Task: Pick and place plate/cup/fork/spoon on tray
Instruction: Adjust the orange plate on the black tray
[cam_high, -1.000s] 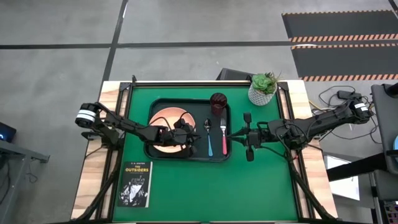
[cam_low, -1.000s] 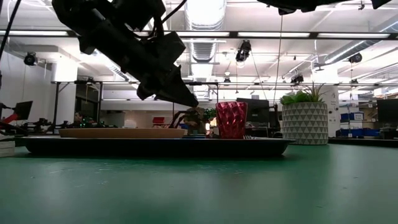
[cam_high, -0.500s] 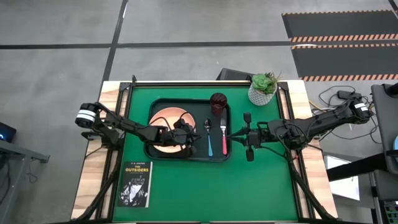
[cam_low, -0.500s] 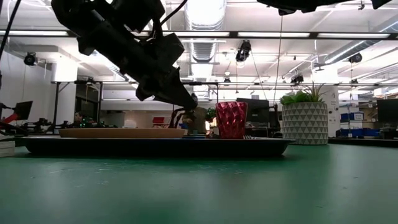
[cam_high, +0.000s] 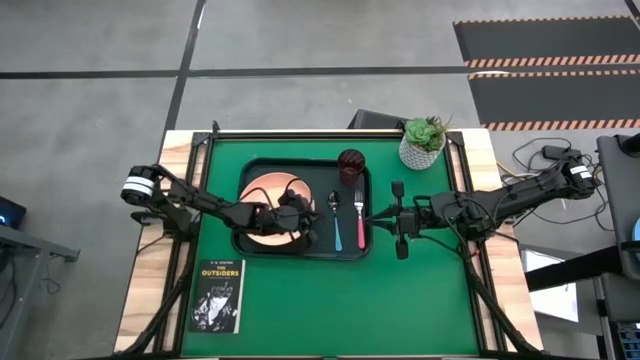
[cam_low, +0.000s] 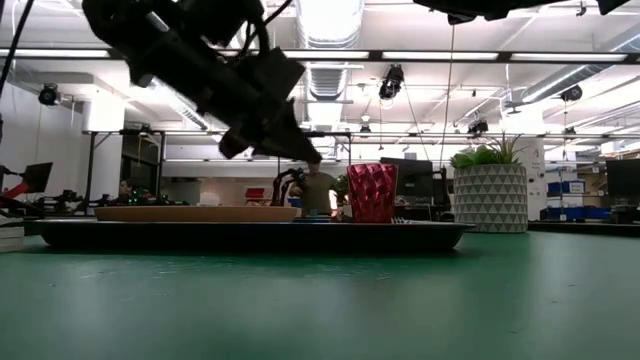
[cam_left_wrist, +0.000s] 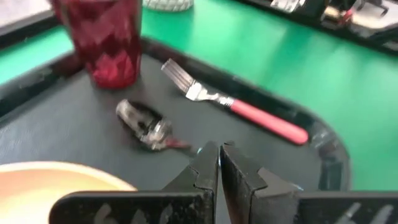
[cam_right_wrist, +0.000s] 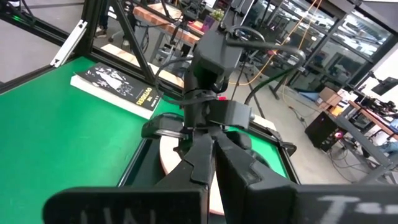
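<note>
The dark tray (cam_high: 345, 253) holds the salmon plate (cam_high: 268, 205) at its left, the dark red cup (cam_high: 351, 163) at its far right corner, and the blue-handled spoon (cam_high: 336, 222) and pink-handled fork (cam_high: 360, 222) side by side at its right. My left gripper (cam_high: 313, 224) hovers shut above the tray between plate and spoon, clear of both in the low view (cam_low: 308, 156). Its wrist view shows the spoon's bowl (cam_left_wrist: 146, 121), fork (cam_left_wrist: 239, 107) and cup (cam_left_wrist: 102, 37) ahead of its tips. My right gripper (cam_high: 372, 215) hangs shut over the tray's right rim.
A white pot with a green plant (cam_high: 423, 142) stands at the far right beside the tray. A black book (cam_high: 217, 296) lies near the table's front left edge. Open green mat lies in front of and right of the tray. A person stands far off in the room (cam_low: 316, 190).
My left gripper has rolled a little about its own axis, and its fingertips have tipped slightly up above the tray. It stays shut and in place. The dishes and my right arm have not moved.
</note>
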